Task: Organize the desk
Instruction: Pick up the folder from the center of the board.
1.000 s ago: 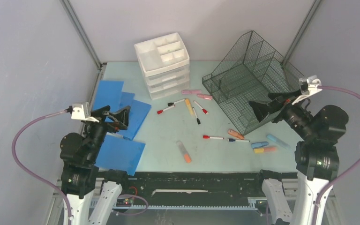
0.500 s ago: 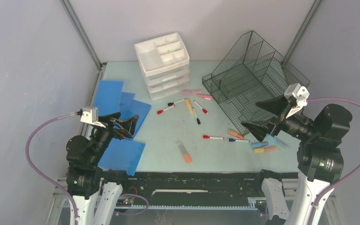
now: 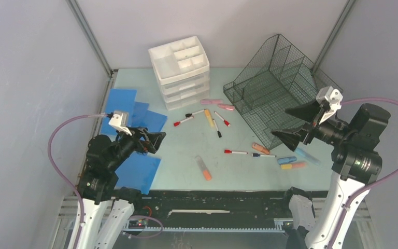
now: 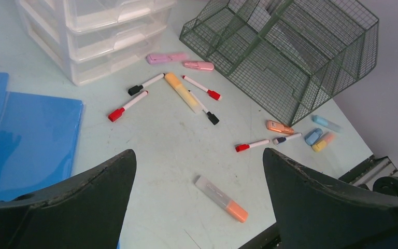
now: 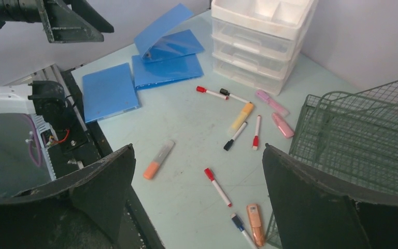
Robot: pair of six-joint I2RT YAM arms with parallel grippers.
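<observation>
The pale mint-green desk (image 3: 186,150) is strewn with pens. Red-capped markers (image 3: 183,121) (image 3: 235,152), black-capped markers (image 3: 216,127), pink highlighters (image 3: 211,101) and a yellow one (image 3: 208,118) lie in the middle. An orange highlighter (image 3: 203,168) (image 4: 221,191) lies near the front edge. Orange, blue and yellow highlighters (image 3: 292,162) sit by the tray. My left gripper (image 3: 153,141) (image 4: 198,153) hovers open over the blue folders, empty. My right gripper (image 3: 292,124) (image 5: 198,147) hangs open and empty in front of the tray, above a red-capped marker (image 5: 217,187).
A white plastic drawer unit (image 3: 180,71) stands at the back centre. A dark wire-mesh tray (image 3: 277,85) stands tilted at the back right. Blue folders (image 3: 134,171) (image 3: 120,104) overlap along the left side. A black rail (image 3: 212,199) runs along the near edge; grey walls enclose the desk.
The left arm has swung right and forward, carrying its gripper out over the folders. The right gripper has rolled so that its fingers lie side by side. Both stayed open.
</observation>
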